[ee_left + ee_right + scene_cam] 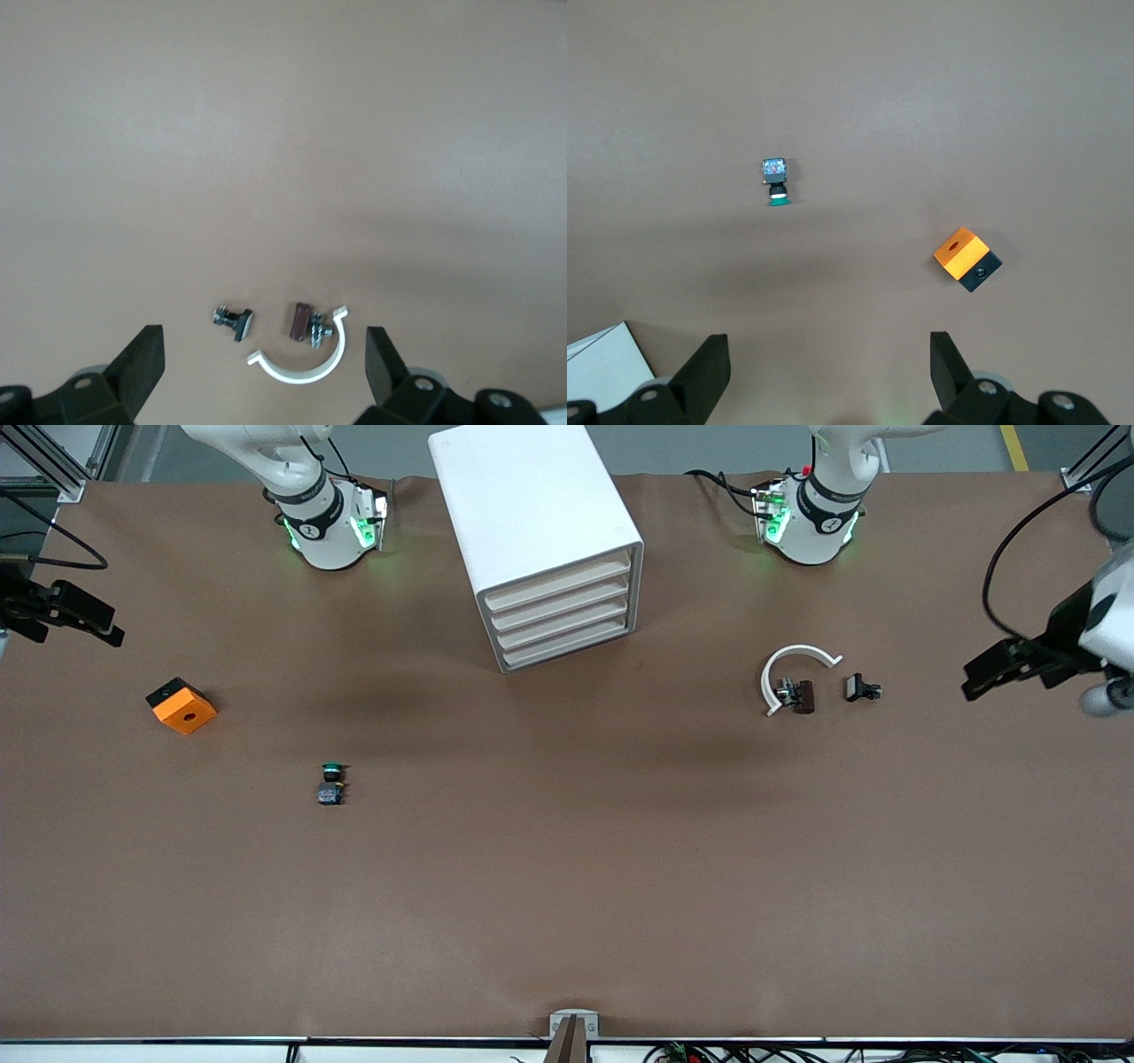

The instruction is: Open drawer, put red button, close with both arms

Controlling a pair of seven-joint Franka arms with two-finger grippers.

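The only container is the white cabinet (540, 522), standing on the surface (567, 886) between the two arm bases. It has four drawers (560, 615), one above the other. All four are shut, so what is inside them is hidden from me. In the right wrist view only one corner of the cabinet (598, 367) shows.

I cannot find the red button in any view. The only button I see has a green cap (331, 782) (776, 180). It lies on its side on the open surface, toward the right arm's end and nearer to the front camera than the cabinet. An orange box (182, 705) (967, 258) with a black base and a round hole in its face sits well apart from it, closer to that end.

My left fingers (983, 676) (142, 363) are spread wide and hold nothing. They hang over the left arm's end of the surface, and the arm is partly cut off at the picture edge. Near them lie a white curved clip (784, 669) (297, 367), a brown piece (804, 696) (301, 319) with a screw inside its curve, and a small dark part (861, 688) (235, 320) beside them. What these small parts are exactly, I cannot tell.

My right fingers (102, 627) (709, 367) are also wide and empty, over the edge of the surface at the right arm's end.
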